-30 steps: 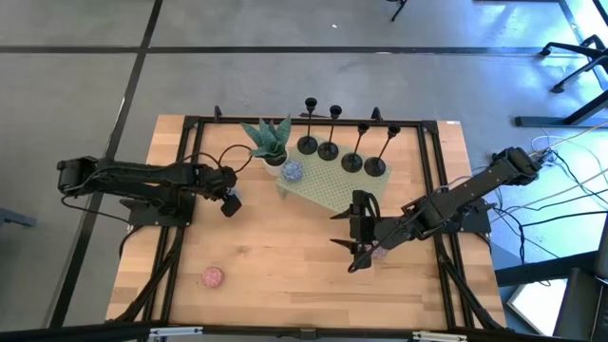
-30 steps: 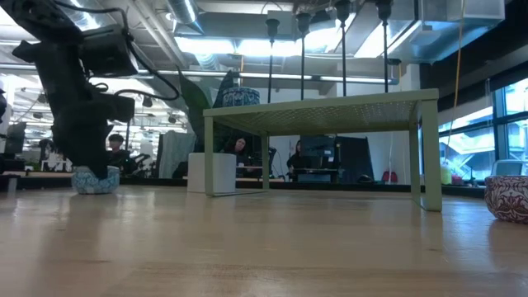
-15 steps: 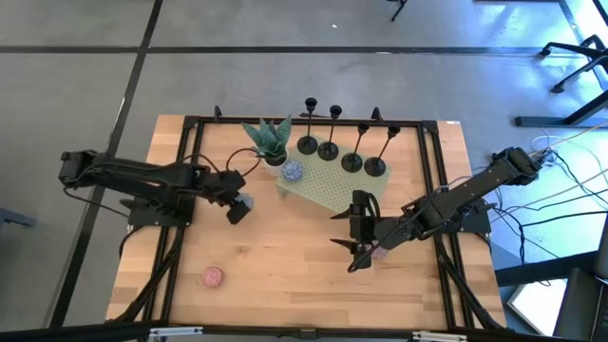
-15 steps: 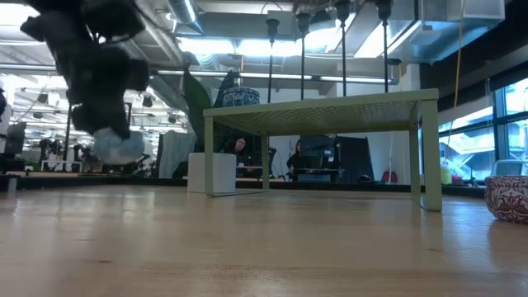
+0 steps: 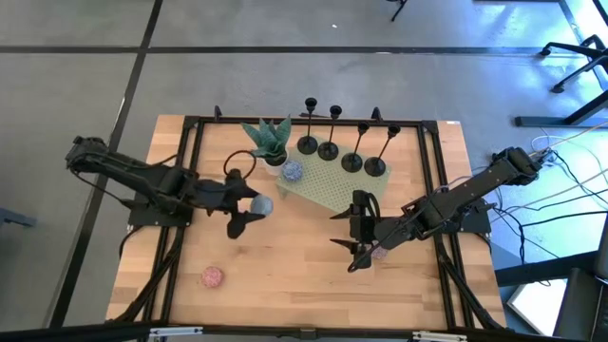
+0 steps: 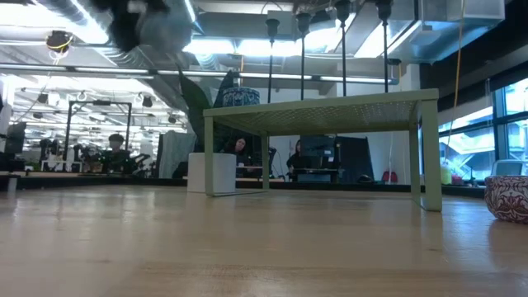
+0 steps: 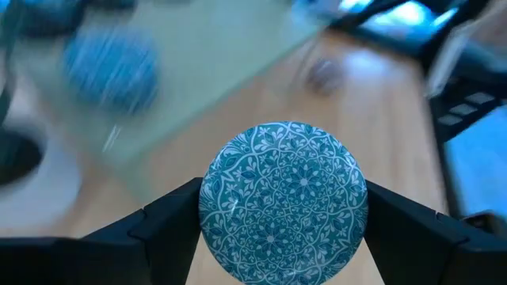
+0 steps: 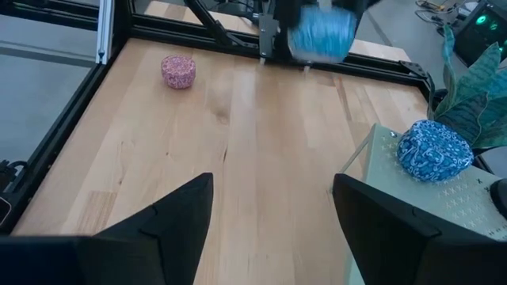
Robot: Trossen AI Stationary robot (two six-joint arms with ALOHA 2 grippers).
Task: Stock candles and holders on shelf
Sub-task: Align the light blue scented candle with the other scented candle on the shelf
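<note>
My left gripper (image 5: 255,205) is shut on a bluish patterned candle (image 7: 283,202) and holds it in the air left of the pale green shelf (image 5: 334,186). Another bluish candle (image 5: 292,171) lies flat on the shelf's left end. Several black holders (image 5: 329,150) stand on their disc bases along the shelf's far edge. One pink candle (image 5: 211,276) lies on the table at the near left. Another pink candle (image 6: 507,198) lies beside my right gripper (image 8: 273,229). That gripper hangs open and empty near the shelf's near side. My left gripper pinches the candle's round side wall (image 7: 207,198) between its two fingers (image 7: 158,226), one on each side. The fingers come from the table's left, slanting down. The candle is lifted clear of the table, its patterned flat face turned toward the wrist camera.
A potted green plant (image 5: 268,141) stands at the shelf's far left corner. A black frame (image 5: 185,152) runs around the table. Bare wood (image 5: 285,256) lies between the two grippers and toward the near edge.
My left gripper has lifted the bluish candle off the table and carried it up and toward the table's right, closer to the shelf, turning as it went. The candle now hangs well clear of the wood. My right arm has kept still.
</note>
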